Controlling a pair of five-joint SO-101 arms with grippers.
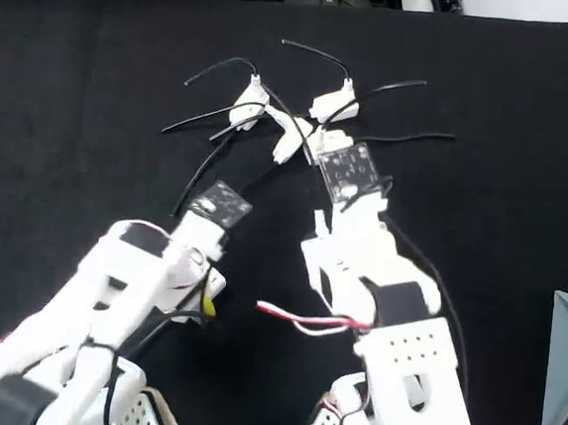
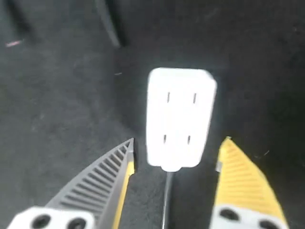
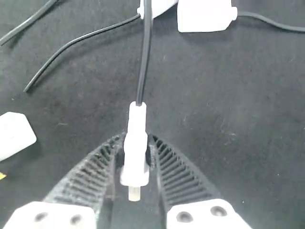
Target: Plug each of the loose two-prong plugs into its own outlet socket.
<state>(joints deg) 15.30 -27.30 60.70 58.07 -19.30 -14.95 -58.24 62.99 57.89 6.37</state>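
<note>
- Black cloth covers the table (image 1: 77, 75). Nearest us, the left arm (image 1: 107, 297) and right arm (image 1: 404, 322) rise from its near edge.
- We see the right gripper (image 3: 137, 140) clenched on a white plug (image 3: 135, 157), which sits edge-on between the ribbed fingers (image 3: 90, 176). A small pale stub shows at the plug's near end, and its black cord (image 3: 144, 57) runs straight away over the cloth.
- We find the left gripper (image 2: 179, 141) released. Its grey finger (image 2: 107, 181) and yellow finger (image 2: 243, 183) stand either side of the near end of a white socket (image 2: 180, 114).
- The socket lies flat on the cloth with two pairs of slots facing up. A dark lead (image 2: 167, 200) leaves its near end.
- Farther off, just beyond the right arm's tip, white connectors (image 1: 249, 105) lie clustered among loose black wires (image 1: 410, 137). We cannot tell plugs from sockets there.
</note>
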